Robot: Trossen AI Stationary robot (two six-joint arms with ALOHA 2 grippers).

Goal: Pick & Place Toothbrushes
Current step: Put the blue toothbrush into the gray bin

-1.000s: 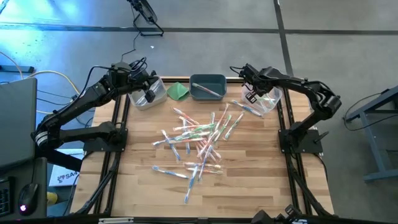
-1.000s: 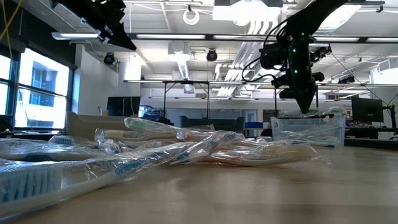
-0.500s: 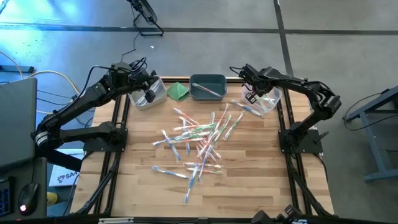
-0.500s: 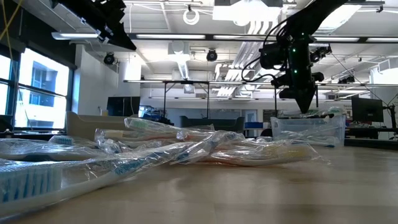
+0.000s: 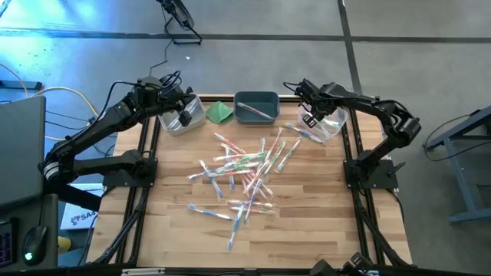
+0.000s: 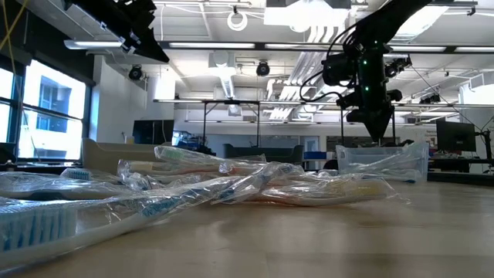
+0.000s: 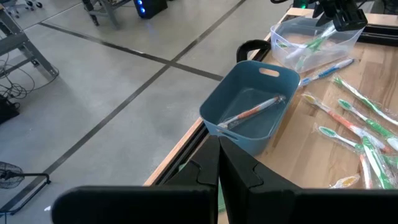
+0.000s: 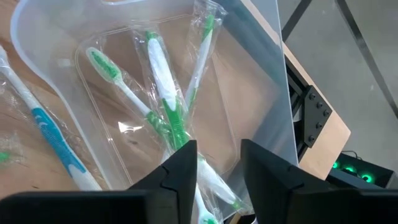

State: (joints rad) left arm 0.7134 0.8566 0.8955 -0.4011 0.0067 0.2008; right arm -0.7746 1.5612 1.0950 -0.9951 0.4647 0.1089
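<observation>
Right wrist view: unlabelled green toothbrushes (image 8: 163, 102) in clear bin (image 8: 249, 93).

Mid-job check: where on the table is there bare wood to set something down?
Bare wood: the near strip of the table below the toothbrush pile, and the left side between the pile and the left rail. Crowded: the centre, and the far edge with the clear bins, blue bin and green cloth.

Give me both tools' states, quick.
Left tool: closed, empty, near the blue plastic bin.
Right tool: open, holding nothing, above green toothbrushes in the clear plastic bin.
</observation>
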